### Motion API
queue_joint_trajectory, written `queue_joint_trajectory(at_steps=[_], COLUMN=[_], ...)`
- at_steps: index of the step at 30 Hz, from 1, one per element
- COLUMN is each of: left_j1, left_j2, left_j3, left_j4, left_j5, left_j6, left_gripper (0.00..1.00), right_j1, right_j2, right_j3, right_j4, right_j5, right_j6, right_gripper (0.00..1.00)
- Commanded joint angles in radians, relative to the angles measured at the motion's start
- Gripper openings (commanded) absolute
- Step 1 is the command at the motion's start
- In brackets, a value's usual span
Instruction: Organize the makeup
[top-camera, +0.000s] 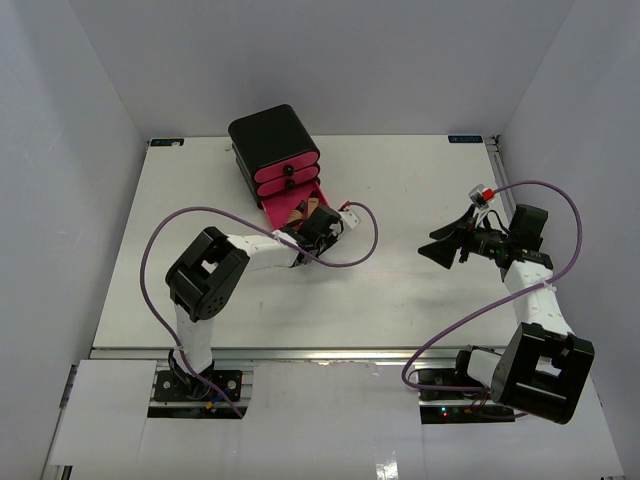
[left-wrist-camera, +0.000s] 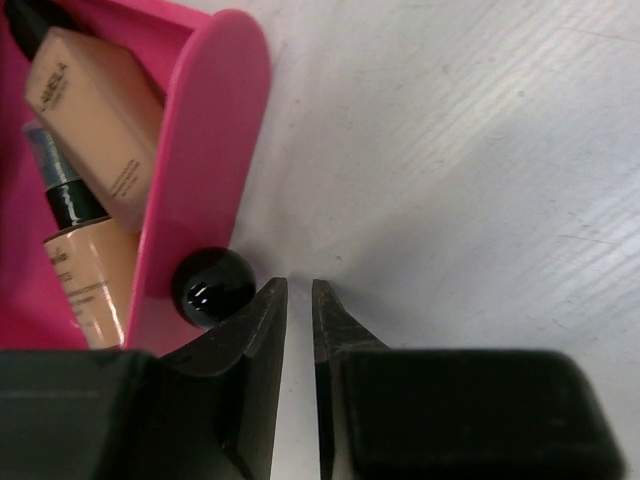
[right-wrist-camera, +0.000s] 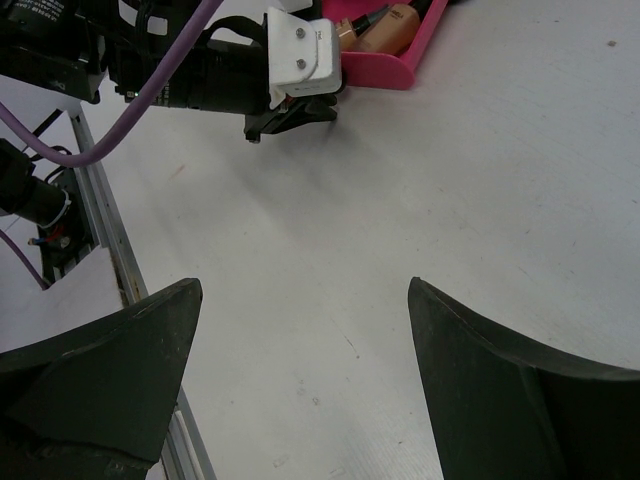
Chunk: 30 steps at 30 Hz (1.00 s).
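1. Top external view is showing a white table (top-camera: 400, 300) carrying the open pink drawer (top-camera: 292, 208), the landmark for every place below.
2. Directly behind that drawer, the black box (top-camera: 272, 135) is standing with two more pink drawers shut. The open one is sticking out of its lowest slot.
3. Well to the right of the drawer, the right gripper (top-camera: 447, 248) is hovering with its jaws spread wide and holding nothing. Bare tabletop is showing between its fingers in the right wrist view.
4. Just beside the drawer's front end, the left gripper (left-wrist-camera: 299, 290) is sitting low over the table. Its fingertips are barely parted, leaving a thin slit and gripping nothing.
5. Inside the drawer, two tan dark-capped bottles (left-wrist-camera: 100, 120) are lying together, one partly overlapping the other.
6. On the drawer's front wall, a black knob (left-wrist-camera: 212, 287) is sitting right beside the nearer left fingertip. Whether they are touching cannot be told.
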Motion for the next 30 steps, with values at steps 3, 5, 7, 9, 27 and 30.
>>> queue_joint_trajectory(at_steps=[3,5,7,9,27,30], left_j1=[0.003,0.003,0.003,0.004,0.094,0.109], left_j2=[0.017,0.035,0.053,0.065,0.161,0.17], left_j3=[-0.007,0.006,0.018,0.035,0.188,0.207], left_j4=[0.123,0.136,0.146,0.153,0.128,0.123], left_j5=[-0.158,-0.184,-0.202,-0.214,-0.229,-0.229], left_j6=[0.035,0.047,0.056,0.062,0.079,0.075], left_gripper=[0.33,0.39,0.44,0.47,0.66,0.68], right_j1=[-0.006,-0.006,-0.006,-0.007,-0.017,-0.017], right_j2=[0.008,0.012,0.015,0.015,0.017,0.017], right_j3=[0.0,0.001,0.002,0.002,0.003,0.005], right_j4=[0.01,0.01,0.01,0.01,0.01,0.01], right_j5=[-0.027,-0.028,-0.03,-0.03,-0.038,-0.038], right_j6=[-0.018,-0.018,-0.016,-0.016,-0.013,-0.013], right_gripper=[0.9,0.9,0.9,0.9,0.9,0.9])
